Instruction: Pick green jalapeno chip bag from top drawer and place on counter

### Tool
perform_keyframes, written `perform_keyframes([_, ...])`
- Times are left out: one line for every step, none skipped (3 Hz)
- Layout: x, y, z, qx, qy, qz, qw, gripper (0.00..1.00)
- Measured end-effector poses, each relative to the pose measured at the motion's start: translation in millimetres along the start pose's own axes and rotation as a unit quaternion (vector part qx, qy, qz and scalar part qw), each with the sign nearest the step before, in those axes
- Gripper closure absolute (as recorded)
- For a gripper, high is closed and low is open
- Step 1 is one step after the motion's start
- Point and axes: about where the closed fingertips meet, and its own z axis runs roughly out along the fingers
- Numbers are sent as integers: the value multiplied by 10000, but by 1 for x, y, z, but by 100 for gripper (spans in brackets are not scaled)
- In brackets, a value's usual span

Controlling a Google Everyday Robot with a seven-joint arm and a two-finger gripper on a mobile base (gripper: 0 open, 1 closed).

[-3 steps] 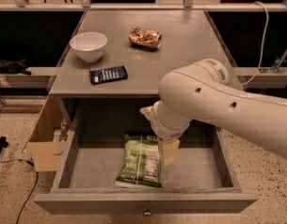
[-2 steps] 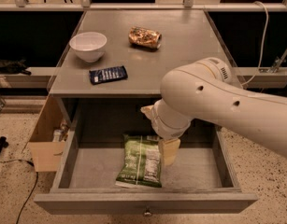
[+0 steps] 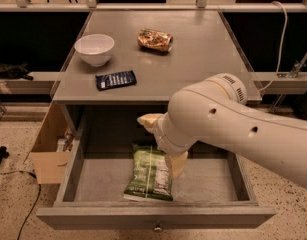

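Observation:
The green jalapeno chip bag [image 3: 150, 174] lies flat on the floor of the open top drawer [image 3: 158, 217], left of middle, its long side running front to back. My gripper [image 3: 162, 142] hangs inside the drawer over the bag's upper right corner. Its two pale fingers stand apart, one [image 3: 148, 120] toward the back left and one [image 3: 176, 163] beside the bag's right edge. It holds nothing. My white arm hides the drawer's back right part. The grey counter [image 3: 193, 59] spreads above the drawer.
On the counter stand a white bowl [image 3: 94, 48] at the left, a flat dark blue packet [image 3: 115, 79] near the front edge, and a brown-gold can on its side farther back. An open cardboard box [image 3: 47, 151] sits on the floor left of the drawer.

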Motion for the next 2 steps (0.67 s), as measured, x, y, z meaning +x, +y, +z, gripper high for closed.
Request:
perform_keyframes([-7, -5, 6, 175, -67, -675, 9975, 0])
perform_keyframes([-8, -6, 7, 217, -76, -833, 9963, 0])
